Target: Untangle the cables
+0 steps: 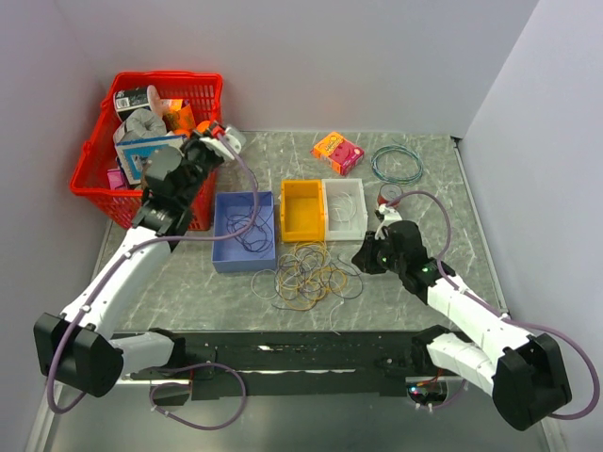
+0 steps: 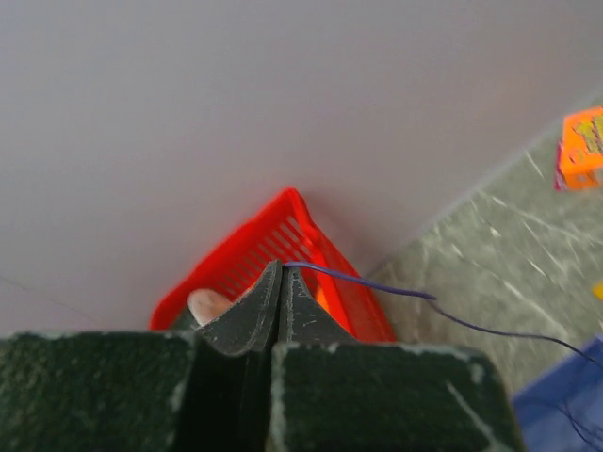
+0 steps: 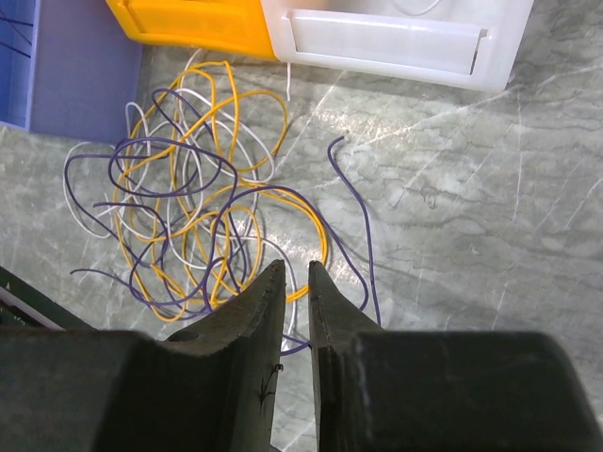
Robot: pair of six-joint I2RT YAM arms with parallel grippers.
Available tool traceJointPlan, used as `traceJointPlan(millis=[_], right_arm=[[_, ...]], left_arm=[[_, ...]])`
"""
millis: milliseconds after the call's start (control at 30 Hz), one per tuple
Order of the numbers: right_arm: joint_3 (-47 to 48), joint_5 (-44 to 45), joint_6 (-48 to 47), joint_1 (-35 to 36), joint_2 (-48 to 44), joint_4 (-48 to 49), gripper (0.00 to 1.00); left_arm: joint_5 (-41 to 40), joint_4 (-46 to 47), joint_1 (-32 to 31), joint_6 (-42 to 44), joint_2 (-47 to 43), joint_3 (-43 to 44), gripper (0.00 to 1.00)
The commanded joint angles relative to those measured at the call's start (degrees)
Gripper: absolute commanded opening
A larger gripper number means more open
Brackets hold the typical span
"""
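Observation:
The cables [image 1: 306,273] lie in a loose tangle of purple, yellow-orange and white loops in front of three small boxes. In the right wrist view the tangle [image 3: 188,217] spreads out to the left of my right gripper [image 3: 294,266]. That gripper hovers low over the tangle's right edge, jaws a narrow gap apart, with wires running beneath and nothing pinched. My right gripper [image 1: 369,256] sits just right of the pile. The left gripper [image 1: 224,139] is raised by the red basket. In its wrist view the left gripper [image 2: 281,267] is shut on a thin purple cable [image 2: 377,282] trailing down right.
A blue box [image 1: 219,231] holds dark wires; beside it stand an orange box [image 1: 285,212] and a white box [image 1: 364,212]. A red basket [image 1: 170,78] full of items stands at the back left. An orange packet [image 1: 337,152] and a teal wire ring [image 1: 397,164] lie at the back.

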State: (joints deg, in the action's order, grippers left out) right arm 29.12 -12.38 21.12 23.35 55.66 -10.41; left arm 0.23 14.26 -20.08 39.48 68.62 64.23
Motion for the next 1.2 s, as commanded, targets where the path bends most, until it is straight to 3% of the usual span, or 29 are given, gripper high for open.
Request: traceJointPlan(millis=[0,233,433,633,667,733,767,833,933,1033,1067,1167], right_arm=[[0.1,0.3,-0.6,-0.1,-1.6,-0.3,0.24],[0.4,0.5,-1.3,-0.1,-2.3,-1.7,0.26],[0.8,0.4,-1.4,-0.2,-2.6,-2.6,0.27],[0.9,0.5,-1.5,-0.1,-2.2,-2.5,0.29],[1.1,0.3,-1.5,-0.1,-2.0,-2.6,0.3],[1.4,0.2,-1.5,-0.1,-2.0,-2.8,0.33],[1.5,0.3,-1.5,-0.2,-2.3,-2.9,0.34],[1.5,0.7,-1.6,-0.1,-2.7,-3.1,0.38],[1.8,1.7,-2.1,-0.1,-3.5,-4.2,0.44],[2.7,4.4,-2.5,-0.2,-4.2,-6.2,0.48],[3.0,5.2,-2.6,-0.2,-4.5,-6.7,0.48],[3.3,8.2,-2.4,-0.3,-5.5,-8.5,0.5]], left_arm=[[2.8,-0.5,0.1,-2.7,-1.1,-4.3,0.01],[9.8,-6.6,-0.4,-6.5,-1.2,-12.8,0.01],[7.2,-6.1,-0.2,-3.0,-0.5,-21.2,0.01],[10.7,-9.2,-0.1,-2.3,-0.5,-22.7,0.02],[11.1,-10.0,-0.1,-1.0,-0.5,-22.8,0.13],[11.3,-11.0,-0.1,-0.2,-1.3,-23.3,0.5],[11.5,-10.7,-0.2,-0.4,-1.8,-23.2,0.8],[12.4,-10.6,-0.1,-0.1,-3.0,-21.7,0.97],[16.5,-13.5,-0.2,0.5,-3.9,-17.1,0.96],[27.0,-18.3,-1.0,2.0,-5.7,-13.3,0.99],[29.8,-19.1,-2.4,3.2,-6.2,-12.7,0.95],[25.6,-20.1,-15.4,-2.4,-4.6,-11.4,0.87]])
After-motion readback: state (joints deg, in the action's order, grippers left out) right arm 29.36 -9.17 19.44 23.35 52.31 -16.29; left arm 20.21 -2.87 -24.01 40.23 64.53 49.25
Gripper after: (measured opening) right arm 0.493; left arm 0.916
